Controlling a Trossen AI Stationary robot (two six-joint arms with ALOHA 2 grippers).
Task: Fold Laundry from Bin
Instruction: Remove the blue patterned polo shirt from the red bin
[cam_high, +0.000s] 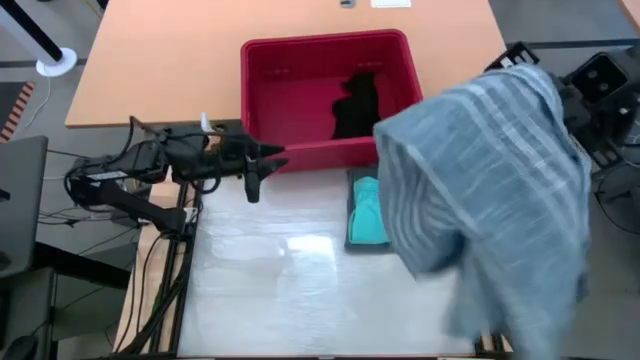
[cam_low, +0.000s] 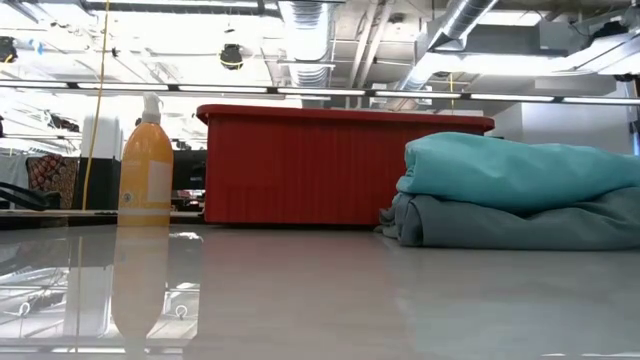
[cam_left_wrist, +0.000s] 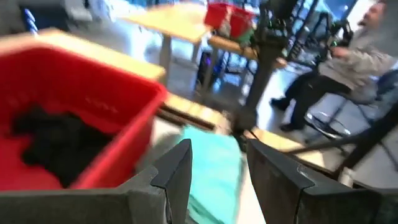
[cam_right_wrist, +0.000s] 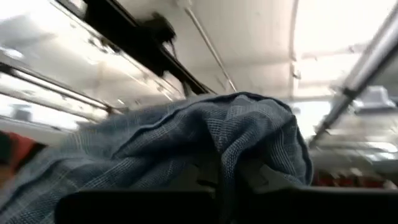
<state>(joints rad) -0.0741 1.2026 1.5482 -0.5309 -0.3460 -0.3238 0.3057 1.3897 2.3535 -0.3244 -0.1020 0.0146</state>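
Your right gripper (cam_right_wrist: 227, 177) is pinched on the blue-grey striped shirt (cam_high: 490, 190), held high over the table's right side; the fabric is pale blue-grey with fine lighter stripes, and it hangs in a broad draped sheet. In the high view its long axis runs diagonally, from the top bunched near the right arm toward the table's near right edge. It partly hides the folded stack just in front of the red bin (cam_high: 262, 80): the turquoise garment (cam_high: 366, 215) lies on top of the grey-green garment (cam_low: 520, 225), both folded flat. The black garment (cam_high: 355, 105) sits crumpled inside the bin, toward its right half. Your left gripper (cam_left_wrist: 214, 177) has its fingers spread and empty, at the bin's near left corner, pointing toward the stack. An orange pump bottle (cam_low: 146, 165) stands upright, left of the bin.
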